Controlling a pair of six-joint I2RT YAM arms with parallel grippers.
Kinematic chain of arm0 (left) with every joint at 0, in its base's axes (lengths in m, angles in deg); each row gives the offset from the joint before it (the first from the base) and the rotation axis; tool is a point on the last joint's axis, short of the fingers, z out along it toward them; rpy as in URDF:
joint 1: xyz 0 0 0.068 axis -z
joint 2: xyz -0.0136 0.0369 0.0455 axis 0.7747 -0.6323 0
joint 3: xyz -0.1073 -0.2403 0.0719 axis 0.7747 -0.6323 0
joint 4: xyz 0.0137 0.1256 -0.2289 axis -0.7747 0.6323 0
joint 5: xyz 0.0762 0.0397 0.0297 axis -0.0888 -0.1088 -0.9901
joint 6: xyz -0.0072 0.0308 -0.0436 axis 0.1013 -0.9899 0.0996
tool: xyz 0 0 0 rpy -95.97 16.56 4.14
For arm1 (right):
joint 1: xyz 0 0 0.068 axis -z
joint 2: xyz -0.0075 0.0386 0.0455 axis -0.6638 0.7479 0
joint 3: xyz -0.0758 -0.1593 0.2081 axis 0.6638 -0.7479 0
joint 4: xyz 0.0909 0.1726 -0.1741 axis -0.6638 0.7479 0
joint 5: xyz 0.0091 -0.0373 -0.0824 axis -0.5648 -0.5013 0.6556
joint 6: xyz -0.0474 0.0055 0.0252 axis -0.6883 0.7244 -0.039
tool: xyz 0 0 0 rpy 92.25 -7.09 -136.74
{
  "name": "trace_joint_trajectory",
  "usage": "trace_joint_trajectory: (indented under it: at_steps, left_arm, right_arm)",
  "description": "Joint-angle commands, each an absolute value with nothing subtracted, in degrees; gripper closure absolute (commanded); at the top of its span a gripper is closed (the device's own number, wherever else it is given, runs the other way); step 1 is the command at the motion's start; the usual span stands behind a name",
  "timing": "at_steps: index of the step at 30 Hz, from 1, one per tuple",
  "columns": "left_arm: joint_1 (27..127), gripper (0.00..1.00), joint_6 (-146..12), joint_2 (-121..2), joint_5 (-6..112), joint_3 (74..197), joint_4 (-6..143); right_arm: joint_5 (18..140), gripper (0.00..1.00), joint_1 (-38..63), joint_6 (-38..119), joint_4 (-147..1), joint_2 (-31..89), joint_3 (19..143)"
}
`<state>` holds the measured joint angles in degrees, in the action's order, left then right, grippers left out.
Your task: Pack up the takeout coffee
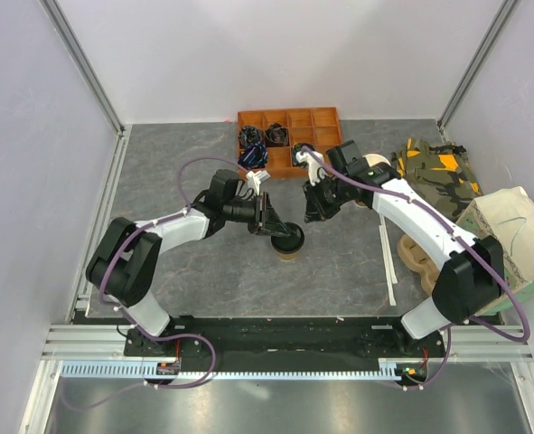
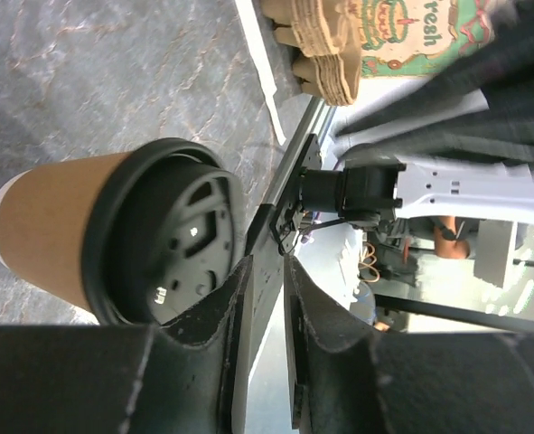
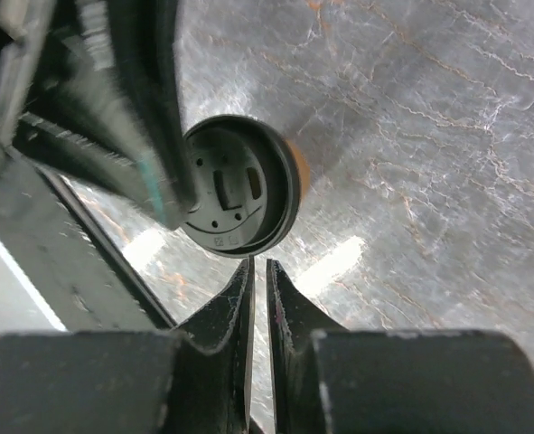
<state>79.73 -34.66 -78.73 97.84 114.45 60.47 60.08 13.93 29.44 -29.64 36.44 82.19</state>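
The takeout coffee [image 1: 288, 242], a tan paper cup with a black lid, stands upright mid-table. My left gripper [image 1: 274, 224] hangs just to its left and a little above the lid. In the left wrist view the cup [image 2: 59, 240] fills the left side, and its lid [image 2: 163, 244] rim lies against the outside of one finger. That gripper [image 2: 267, 271] is narrowly open with nothing between the fingers. My right gripper [image 1: 314, 214] hovers to the cup's upper right. Seen from the right wrist, the gripper [image 3: 258, 268] is parted by a slit just beside the lid [image 3: 239, 194], holding nothing.
An orange compartment tray [image 1: 312, 118] with dark items sits at the back. A camouflage bag [image 1: 434, 172], a paper bag [image 1: 510, 235], stacked pulp cup trays [image 1: 418, 256] and a white strip [image 1: 388, 262] lie on the right.
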Motion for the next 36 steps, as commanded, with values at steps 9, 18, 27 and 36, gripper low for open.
trace_joint_trajectory:
  at_steps: [9,18,27,36]
  left_arm:
    - [78.46,0.76,-32.48,-81.92,98.22,114.16,59.94]
    - [78.46,0.78,-34.32,-82.80,97.25,114.42,62.31]
    - [78.55,0.79,-35.11,-83.15,96.99,114.60,63.28]
    - [78.46,0.84,-36.34,-84.12,95.50,114.77,65.82]
  right_arm:
    - [78.51,0.80,1.25,26.70,-27.16,34.63,83.42]
    - [80.01,0.76,-0.86,26.44,-25.14,35.51,87.71]
    - [79.92,0.76,-1.39,25.03,-25.22,39.19,86.33]
    - [78.96,0.86,-1.39,24.85,-29.88,43.41,77.99]
